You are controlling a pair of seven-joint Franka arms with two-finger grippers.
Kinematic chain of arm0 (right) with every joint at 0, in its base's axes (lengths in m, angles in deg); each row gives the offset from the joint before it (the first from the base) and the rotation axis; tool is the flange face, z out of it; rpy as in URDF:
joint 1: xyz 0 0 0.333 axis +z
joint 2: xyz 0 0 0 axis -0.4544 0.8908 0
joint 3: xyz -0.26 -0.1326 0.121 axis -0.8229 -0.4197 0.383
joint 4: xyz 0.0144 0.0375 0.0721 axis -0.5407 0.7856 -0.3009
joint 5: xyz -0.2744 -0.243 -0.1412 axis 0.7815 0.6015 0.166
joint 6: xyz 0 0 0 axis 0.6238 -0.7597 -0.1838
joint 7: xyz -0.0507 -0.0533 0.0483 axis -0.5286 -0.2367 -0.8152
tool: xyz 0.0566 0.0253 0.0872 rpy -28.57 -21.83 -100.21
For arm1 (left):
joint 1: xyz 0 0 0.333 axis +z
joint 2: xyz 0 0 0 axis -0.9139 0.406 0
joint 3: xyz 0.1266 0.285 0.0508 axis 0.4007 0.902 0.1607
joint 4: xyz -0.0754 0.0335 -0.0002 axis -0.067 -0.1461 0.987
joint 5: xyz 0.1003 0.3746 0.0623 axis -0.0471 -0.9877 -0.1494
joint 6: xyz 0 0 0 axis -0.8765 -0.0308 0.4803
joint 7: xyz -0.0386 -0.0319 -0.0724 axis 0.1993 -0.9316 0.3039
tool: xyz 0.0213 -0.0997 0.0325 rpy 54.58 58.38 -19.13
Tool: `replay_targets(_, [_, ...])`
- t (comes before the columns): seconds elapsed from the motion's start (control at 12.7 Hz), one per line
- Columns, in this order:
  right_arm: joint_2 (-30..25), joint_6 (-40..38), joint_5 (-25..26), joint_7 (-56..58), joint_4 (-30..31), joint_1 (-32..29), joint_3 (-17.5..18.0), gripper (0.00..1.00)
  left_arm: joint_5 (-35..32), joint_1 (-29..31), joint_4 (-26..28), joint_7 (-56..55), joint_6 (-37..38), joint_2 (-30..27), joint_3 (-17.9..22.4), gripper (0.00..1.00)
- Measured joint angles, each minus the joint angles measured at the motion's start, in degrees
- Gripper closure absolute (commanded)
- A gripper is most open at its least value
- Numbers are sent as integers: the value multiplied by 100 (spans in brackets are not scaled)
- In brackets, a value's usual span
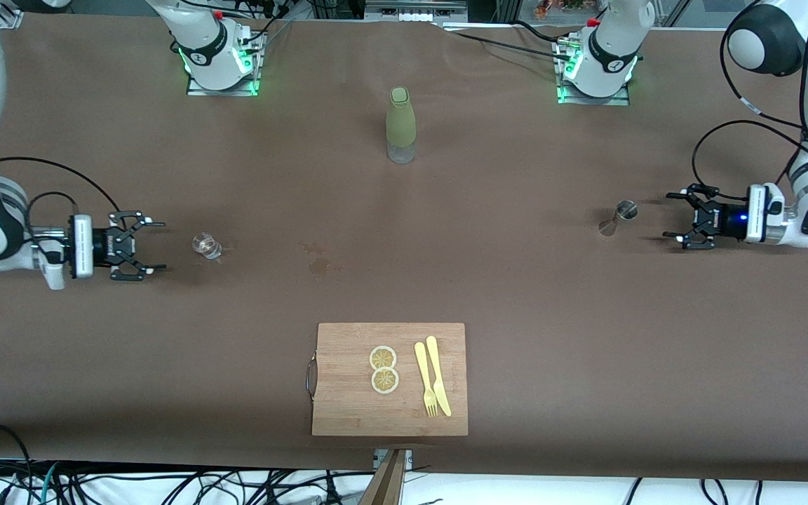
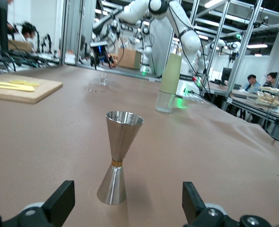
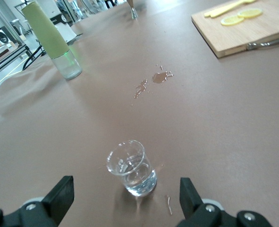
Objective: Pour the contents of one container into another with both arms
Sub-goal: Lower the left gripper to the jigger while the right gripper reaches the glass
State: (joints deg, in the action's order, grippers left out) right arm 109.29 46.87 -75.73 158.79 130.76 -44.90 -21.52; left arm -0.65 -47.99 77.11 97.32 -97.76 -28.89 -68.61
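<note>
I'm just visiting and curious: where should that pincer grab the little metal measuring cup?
Probably at the narrow waist of the measuring cup, coming in level from the left arm's end of the table. It stands upright, and the open left pincer is lined up short of it, so the flared cones above and below should stop slipping.

Left gripper (image 1: 672, 221) low at 3 o'clock of the table, wrist horizontal, fingers spread wide, gripping nothing. Right gripper (image 1: 154, 247) at 9 o'clock, same pose, fingers spread, also holding nothing.
</note>
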Motion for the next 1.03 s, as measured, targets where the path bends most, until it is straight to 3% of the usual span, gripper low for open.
replay_targets(0.47, [821, -130, -431, 1485, 10, 7, 63, 1, 510, -115, 157, 312, -7, 215, -203, 0])
replay_targets(0.79, [1004, -149, -725, 1831, -3, 20, 193, 2, 635, -244, 202, 385, -59, 285, -348, 0])
replay_targets(1.03, [1027, -165, -798, 1946, -3, 73, 249, 18, 637, -277, 212, 408, -203, 313, -457, 0])
